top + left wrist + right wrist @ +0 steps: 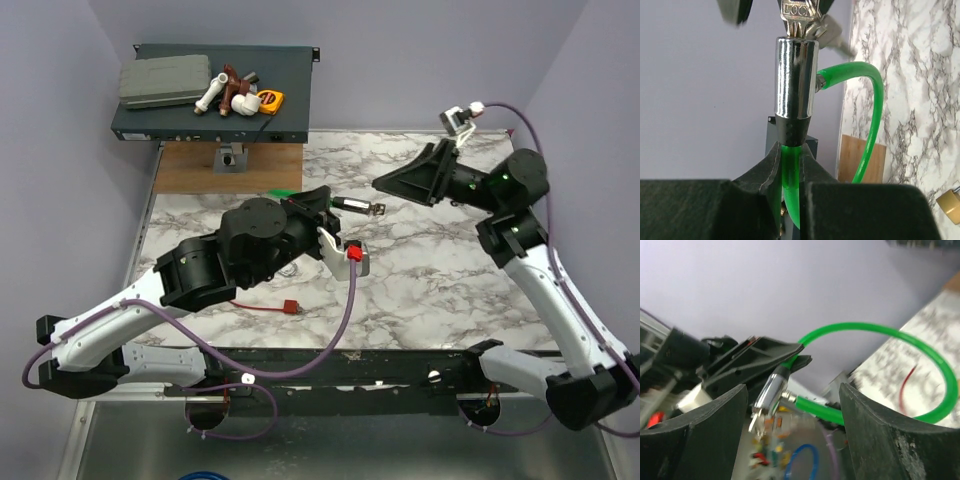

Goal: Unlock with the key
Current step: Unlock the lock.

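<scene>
Top external: left gripper [322, 207] holds a cable lock [350, 205] up over the marble tabletop [440, 290], chrome barrel pointing toward the right arm. Key [378, 209] sits in the barrel's free end, head sticking out. Right gripper [378, 185] is just beside the key head. Left wrist: left gripper [790, 169] is clamped on the green cable [874, 100] where it enters the barrel's black collar; chrome barrel [796, 80] stands straight out from the fingers, with the key [799, 14] seated in its tip and a second key hanging behind it. Brass padlock [950, 206] lies on the tabletop at lower right. Right wrist: right gripper [792, 387] is spread wide, holding nothing; blurred barrel [769, 392] and key [757, 422] show between its fingers, touching neither.
</scene>
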`<action>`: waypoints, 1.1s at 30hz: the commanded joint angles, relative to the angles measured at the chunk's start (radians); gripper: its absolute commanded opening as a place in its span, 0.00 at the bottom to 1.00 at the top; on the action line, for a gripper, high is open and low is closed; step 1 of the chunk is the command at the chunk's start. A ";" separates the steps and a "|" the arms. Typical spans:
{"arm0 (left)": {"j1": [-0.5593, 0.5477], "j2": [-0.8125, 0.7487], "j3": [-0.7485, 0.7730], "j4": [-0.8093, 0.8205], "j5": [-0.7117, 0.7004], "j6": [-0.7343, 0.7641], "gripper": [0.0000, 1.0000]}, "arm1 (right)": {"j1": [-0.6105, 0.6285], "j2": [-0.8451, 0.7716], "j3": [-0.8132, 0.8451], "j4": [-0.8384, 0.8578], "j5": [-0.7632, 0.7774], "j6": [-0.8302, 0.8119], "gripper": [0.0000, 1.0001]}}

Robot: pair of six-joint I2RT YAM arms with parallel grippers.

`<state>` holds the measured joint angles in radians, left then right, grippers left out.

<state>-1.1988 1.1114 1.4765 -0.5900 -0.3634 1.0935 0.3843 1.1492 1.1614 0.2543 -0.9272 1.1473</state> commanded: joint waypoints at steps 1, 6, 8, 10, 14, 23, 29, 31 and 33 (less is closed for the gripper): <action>0.003 0.012 0.109 -0.037 0.038 -0.100 0.00 | -0.019 -0.129 0.034 -0.152 0.074 -0.309 0.77; 0.011 0.027 0.190 -0.079 0.078 -0.176 0.00 | -0.019 -0.185 0.001 -0.210 0.078 -0.468 0.77; 0.013 0.033 0.218 -0.101 0.100 -0.205 0.00 | -0.019 -0.211 -0.014 -0.210 0.065 -0.540 0.77; 0.017 0.044 0.261 -0.133 0.129 -0.238 0.00 | -0.019 -0.243 -0.043 -0.181 0.050 -0.594 0.77; 0.028 0.063 0.316 -0.173 0.183 -0.283 0.00 | -0.019 -0.286 -0.138 0.037 -0.051 -0.594 0.77; 0.031 0.126 0.421 -0.234 0.231 -0.341 0.00 | -0.018 -0.284 -0.180 0.217 -0.098 -0.581 0.72; 0.030 0.173 0.496 -0.270 0.255 -0.384 0.00 | -0.018 -0.264 -0.165 0.248 -0.068 -0.591 0.63; 0.031 0.188 0.510 -0.276 0.262 -0.393 0.00 | -0.018 -0.258 -0.176 0.294 -0.073 -0.569 0.59; 0.031 0.200 0.525 -0.277 0.265 -0.404 0.00 | -0.018 -0.255 -0.181 0.303 -0.075 -0.566 0.52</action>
<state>-1.1717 1.2987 1.9438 -0.8803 -0.1371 0.7338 0.3664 0.8890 0.9749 0.4740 -0.9951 0.5755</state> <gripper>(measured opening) 0.101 0.579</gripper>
